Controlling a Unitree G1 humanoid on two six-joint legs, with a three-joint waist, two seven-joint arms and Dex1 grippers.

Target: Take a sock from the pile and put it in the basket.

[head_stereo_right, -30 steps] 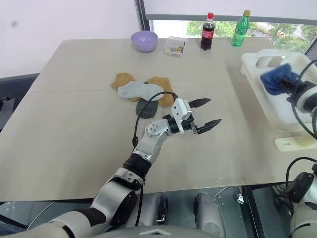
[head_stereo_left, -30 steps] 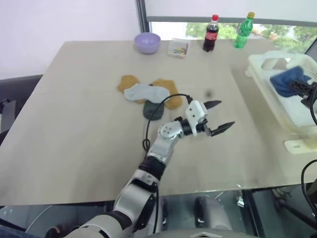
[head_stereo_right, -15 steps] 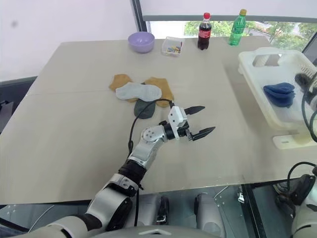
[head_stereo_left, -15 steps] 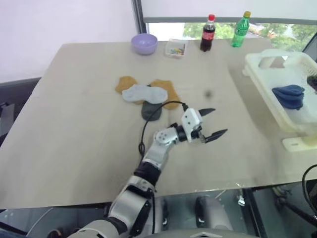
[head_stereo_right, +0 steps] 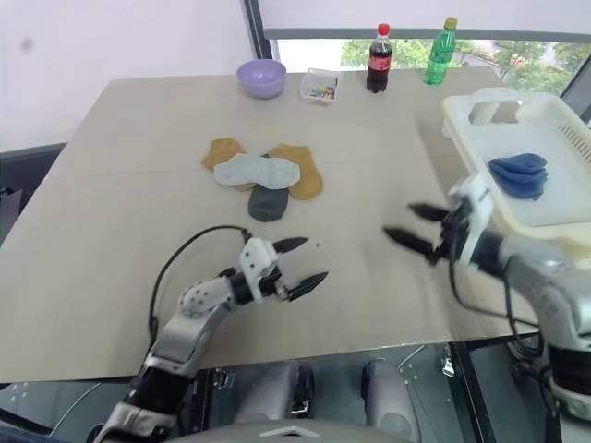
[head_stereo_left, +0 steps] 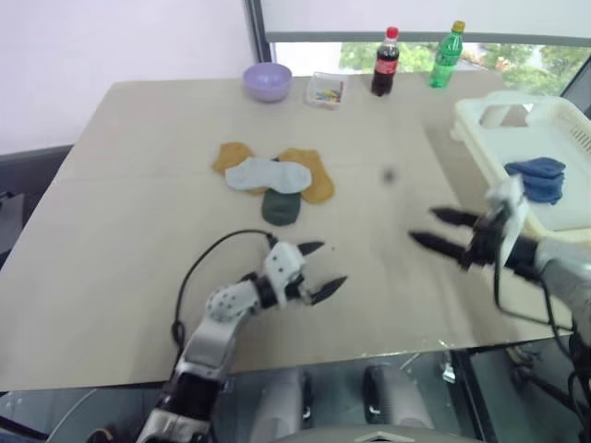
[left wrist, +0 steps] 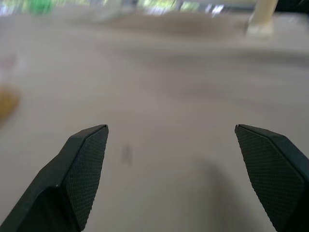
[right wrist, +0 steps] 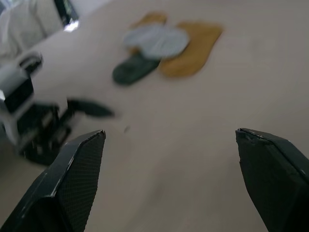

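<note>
Socks lie mid-table, both empty, wide-jawed grippers, left, right, over bare tabletop.

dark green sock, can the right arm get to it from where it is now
Probably yes. The right tool is open and empty, facing the pile, and only bare table lies between it and the dark green sock. The left tool sits nearer the robot, off that path.

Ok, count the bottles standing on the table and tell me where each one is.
2. A cola bottle with a red cap and a green bottle with a yellow cap stand side by side at the table's far edge by the window, the green one nearer the basket.
</note>
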